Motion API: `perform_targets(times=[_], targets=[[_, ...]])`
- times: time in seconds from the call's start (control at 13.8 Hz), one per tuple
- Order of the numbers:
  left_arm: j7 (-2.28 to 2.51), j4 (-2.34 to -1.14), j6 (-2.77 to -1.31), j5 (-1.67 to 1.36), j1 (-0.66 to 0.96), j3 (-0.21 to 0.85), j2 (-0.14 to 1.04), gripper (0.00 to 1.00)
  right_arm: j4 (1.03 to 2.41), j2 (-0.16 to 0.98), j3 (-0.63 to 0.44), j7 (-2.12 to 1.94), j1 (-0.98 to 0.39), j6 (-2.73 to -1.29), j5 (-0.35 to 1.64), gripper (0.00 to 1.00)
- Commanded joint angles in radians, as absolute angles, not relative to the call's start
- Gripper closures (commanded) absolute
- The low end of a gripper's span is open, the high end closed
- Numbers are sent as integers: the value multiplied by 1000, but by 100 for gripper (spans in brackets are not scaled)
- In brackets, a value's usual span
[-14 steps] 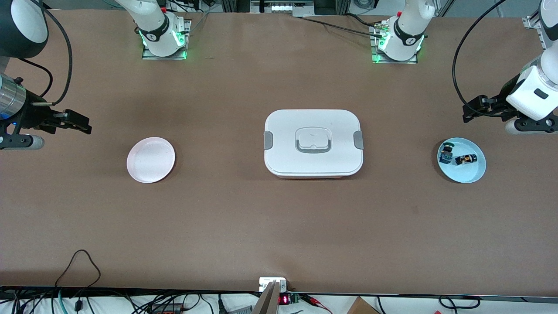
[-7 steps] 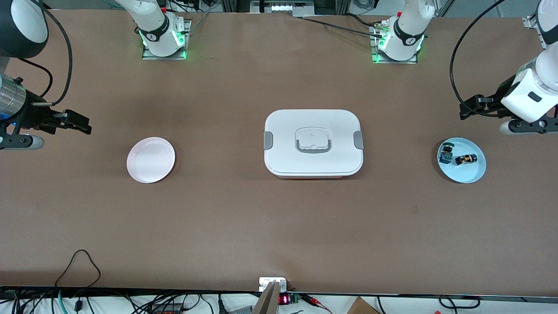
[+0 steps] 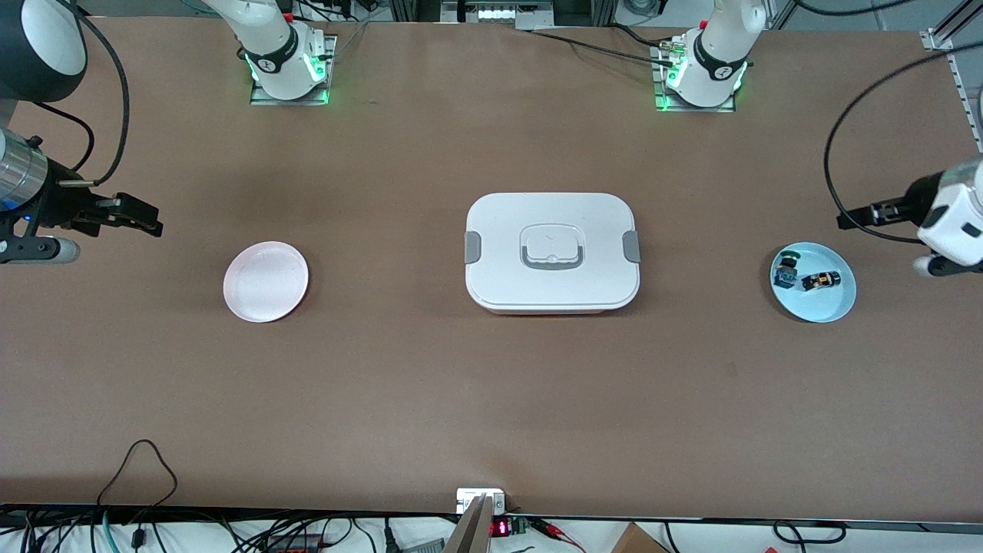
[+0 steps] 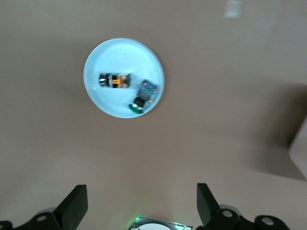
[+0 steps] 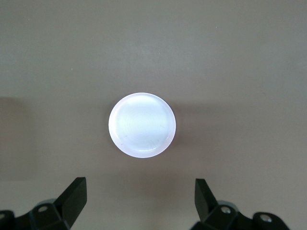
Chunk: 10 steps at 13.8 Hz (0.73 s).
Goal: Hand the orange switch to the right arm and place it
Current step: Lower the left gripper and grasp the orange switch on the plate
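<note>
Two switches sit in the blue plate (image 3: 825, 307) at frame right: orange switch (image 3: 820, 280) and a green one (image 3: 785, 269). Left gripper (image 4: 139, 203) hovers near it, jaws apart. Right gripper (image 3: 142, 217) waits at frame left, jaws apart.

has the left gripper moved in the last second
Yes. The left gripper has shifted toward the left arm's end of the table, away from the white box, past the blue plate.

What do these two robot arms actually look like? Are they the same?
Yes. The right arm is white with black sections, a silver wrist ring and a looping black cable. The left arm is white with black sections, also trailing a black cable. The right gripper and left gripper each have two black fingers. Both white bases glow green.
</note>
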<state>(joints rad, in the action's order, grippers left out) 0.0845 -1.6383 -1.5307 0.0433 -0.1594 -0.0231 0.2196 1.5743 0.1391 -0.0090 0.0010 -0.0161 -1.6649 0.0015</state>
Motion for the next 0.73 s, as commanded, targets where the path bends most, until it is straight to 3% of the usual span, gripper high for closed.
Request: perform_targets(times=[0.0,0.22,0.65], targets=[[69,-1618,-1570,63,-225,-15,313,0,1585,126,2,3,-6,-1671,11,0],[32,-1667,-1705,63,-253,-17,362,0,1585,126,2,3,-6,-1671,12,0],[-49,-1896,-2085,63,-287,-17,353,0,1583,126,2,3,-15,-1672,8,0]])
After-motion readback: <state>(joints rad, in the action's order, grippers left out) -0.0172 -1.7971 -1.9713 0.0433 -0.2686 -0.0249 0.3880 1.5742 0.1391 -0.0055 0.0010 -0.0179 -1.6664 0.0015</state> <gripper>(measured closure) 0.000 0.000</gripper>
